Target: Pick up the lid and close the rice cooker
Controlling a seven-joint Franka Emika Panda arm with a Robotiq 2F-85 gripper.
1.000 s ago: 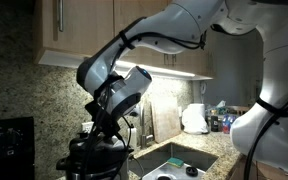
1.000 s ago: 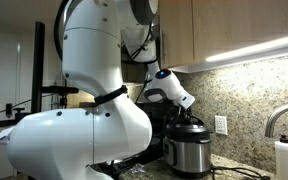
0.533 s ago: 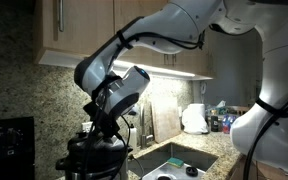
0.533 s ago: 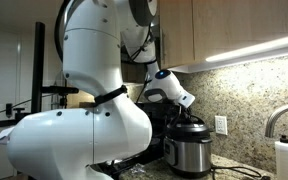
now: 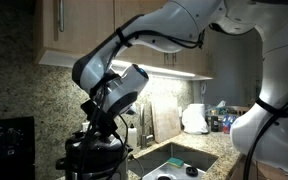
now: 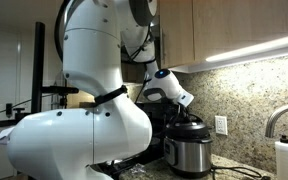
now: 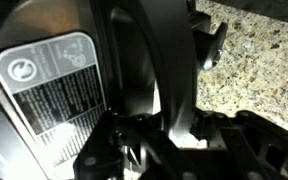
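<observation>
step: lid (image 6: 188, 126) is in the gripper's (image 5: 102, 128) grip, at the top of the cooker (image 6: 188, 150); judged the placing step.
jaws: clamped tight on the lid's knob, as far as the views show.
lid place: at the cooker rim in both exterior views; I cannot tell whether it touches.
lid pose: near level, dome and knob up; round, so no long axis, its axis about vertical.
next move: turn the lid on the rim by its knob.
risk: a tilted lid may catch 1 edge of the rim.
</observation>
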